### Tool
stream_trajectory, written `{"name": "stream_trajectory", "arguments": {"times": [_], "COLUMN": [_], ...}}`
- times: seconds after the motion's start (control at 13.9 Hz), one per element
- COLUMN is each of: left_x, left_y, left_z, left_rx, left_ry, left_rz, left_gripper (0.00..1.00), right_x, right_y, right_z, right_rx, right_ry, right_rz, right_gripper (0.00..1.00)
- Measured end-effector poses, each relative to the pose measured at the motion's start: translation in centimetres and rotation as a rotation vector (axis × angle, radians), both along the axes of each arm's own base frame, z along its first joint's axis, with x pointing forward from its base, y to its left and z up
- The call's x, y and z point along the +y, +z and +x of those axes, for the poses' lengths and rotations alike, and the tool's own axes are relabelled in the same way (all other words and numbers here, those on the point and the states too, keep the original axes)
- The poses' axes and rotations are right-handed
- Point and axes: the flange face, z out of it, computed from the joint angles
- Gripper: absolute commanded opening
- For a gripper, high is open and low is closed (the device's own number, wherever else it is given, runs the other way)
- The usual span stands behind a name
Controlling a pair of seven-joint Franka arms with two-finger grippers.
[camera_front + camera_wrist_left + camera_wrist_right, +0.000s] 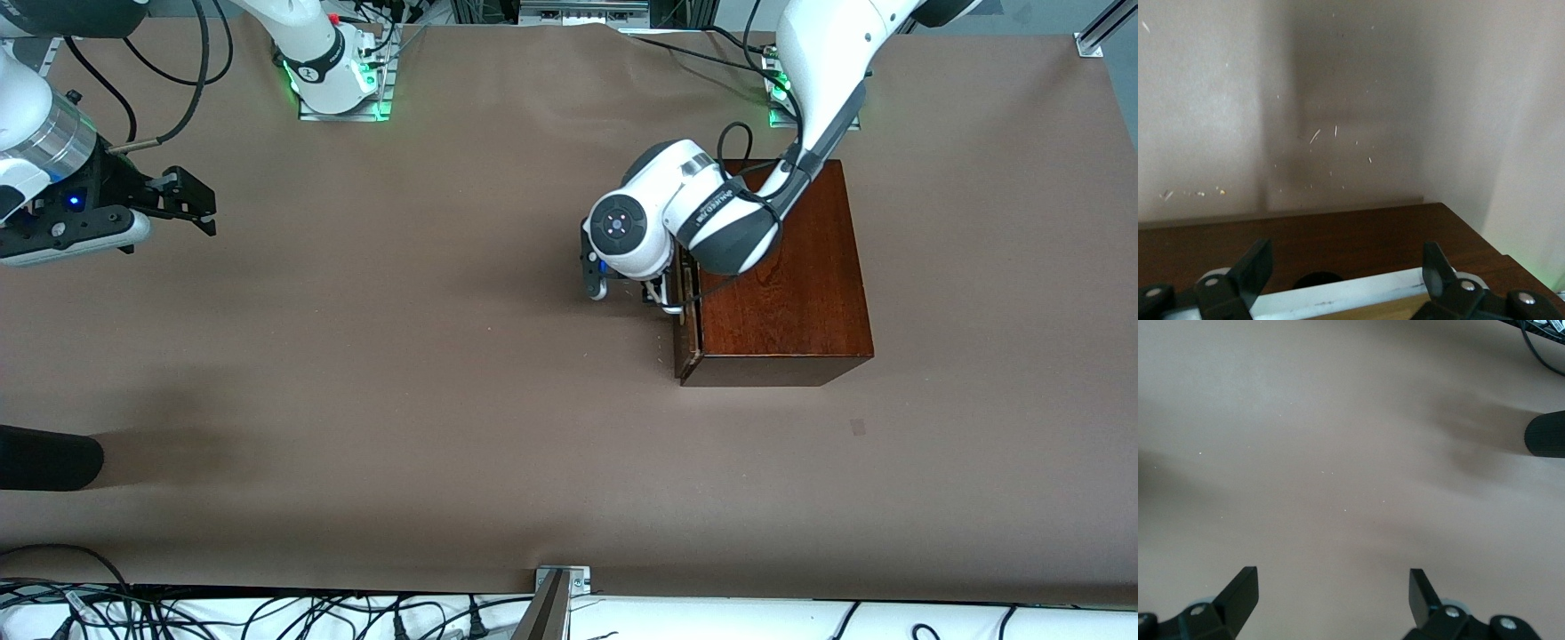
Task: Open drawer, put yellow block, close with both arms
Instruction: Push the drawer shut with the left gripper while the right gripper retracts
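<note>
The mahogany box (782, 276) stands toward the left arm's end of the table. Its drawer front (686, 320) faces the right arm's end and sits almost flush with the box. My left gripper (665, 298) is at the drawer front, mostly hidden under its own wrist. In the left wrist view the left gripper (1346, 257) is open, with one finger on each side of the white bar handle (1351, 297), not closed on it. A strip of pale wood (1405, 311) shows under the handle. My right gripper (191, 209) waits open and empty over bare table (1331, 577). The yellow block is out of view.
A black cylindrical object (44, 458) juts in at the table's edge at the right arm's end, nearer the front camera; it also shows in the right wrist view (1545, 435). Brown table cover (427, 356) lies between the grippers. Cables run along the table's near edge.
</note>
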Motion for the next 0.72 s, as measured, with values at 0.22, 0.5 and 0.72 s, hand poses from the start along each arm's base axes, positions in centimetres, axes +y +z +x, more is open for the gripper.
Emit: {"name": "stream_trajectory", "arguments": {"times": [0.22,0.5,0.72], "left_x": [0.0,0.2,0.7], "left_y": [0.0,0.9,1.8], "left_z": [0.0,0.2,0.4], "left_rx": [0.0,-0.016,-0.019], "left_ry": [0.001,0.008,0.016], "left_rz": [0.0,-0.002,0.007], "left_gripper": [1.0,1.0,1.0], "right_x": [0.0,0.0,0.0], "right_y": [0.0,0.0,0.0], "right_z": [0.0,0.0,0.1], "right_rx": [0.0,0.0,-0.005], "right_ry": [0.0,0.0,0.0], "right_rz": [0.0,0.0,0.001], "right_gripper": [1.0,1.0,1.0]}}
